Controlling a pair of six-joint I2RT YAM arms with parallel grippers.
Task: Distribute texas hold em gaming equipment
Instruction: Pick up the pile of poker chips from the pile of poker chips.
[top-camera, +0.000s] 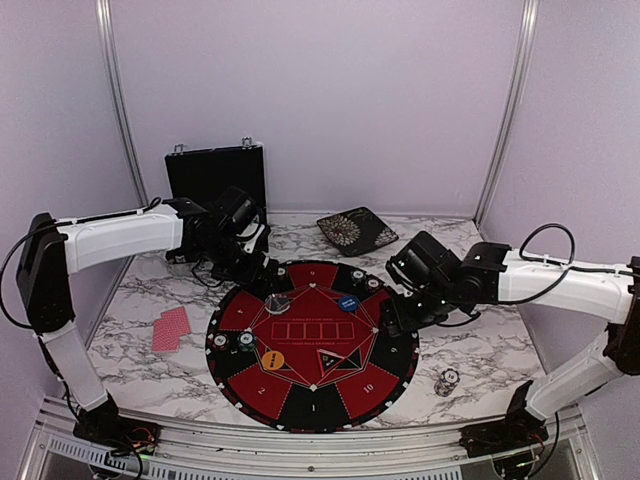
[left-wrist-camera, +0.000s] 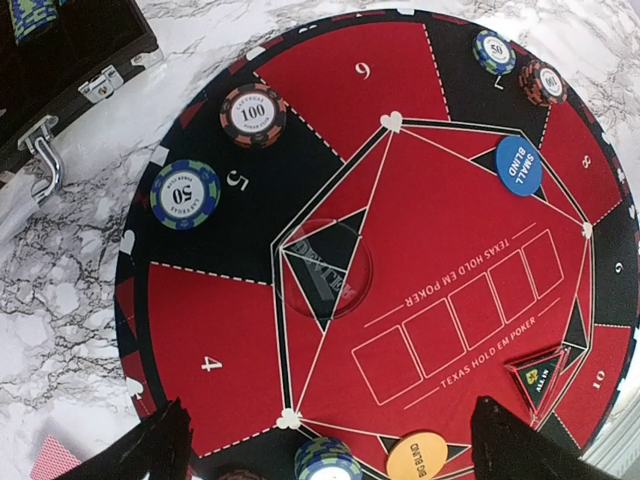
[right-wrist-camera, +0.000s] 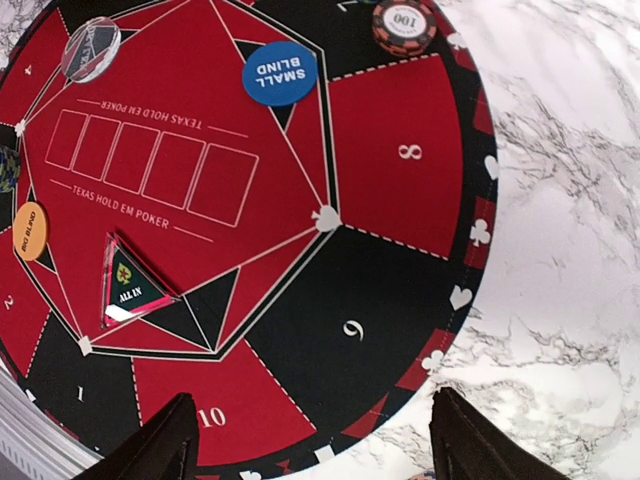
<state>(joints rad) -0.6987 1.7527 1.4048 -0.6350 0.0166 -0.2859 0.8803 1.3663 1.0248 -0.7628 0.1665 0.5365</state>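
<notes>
Clock positions are read on the round poker mat (top-camera: 300, 410) in the overhead view, with six o'clock toward the arm bases. Marble table (top-camera: 500, 350): carries everything listed. Loose chip stack (top-camera: 447, 381): four o'clock, on the marble just off the mat rim. Orange Big Blind disc (top-camera: 272, 360): eight o'clock, at the edge of the inner red field. All In triangle (top-camera: 345, 362): four o'clock, near the centre, flat. Two chip piles (top-camera: 245, 343): nine o'clock, one on the rim band, one just inward beside the orange disc. Red-backed cards (top-camera: 171, 329): nine o'clock, well off the mat, a small heap on the marble. Clear dealer disc (top-camera: 278, 302): eleven o'clock, flat. Blue Small Blind disc (top-camera: 348, 303): one o'clock, flat. Pair of chips (top-camera: 358, 275): one o'clock, side by side on rim sector 7. 100 chip (left-wrist-camera: 253, 114) and 50 chip (left-wrist-camera: 185, 194): eleven o'clock by numeral 5, apart from each other. Left gripper (left-wrist-camera: 328, 405): above the eleven o'clock rim, jaws spread wide over the mat. Right gripper (right-wrist-camera: 312, 395): above the three o'clock rim, jaws likewise wide. Black hinged case (top-camera: 216, 175): beyond eleven o'clock, lid upright near the back wall. Dark patterned board (top-camera: 357, 231): beyond one o'clock, flat on the marble.
</notes>
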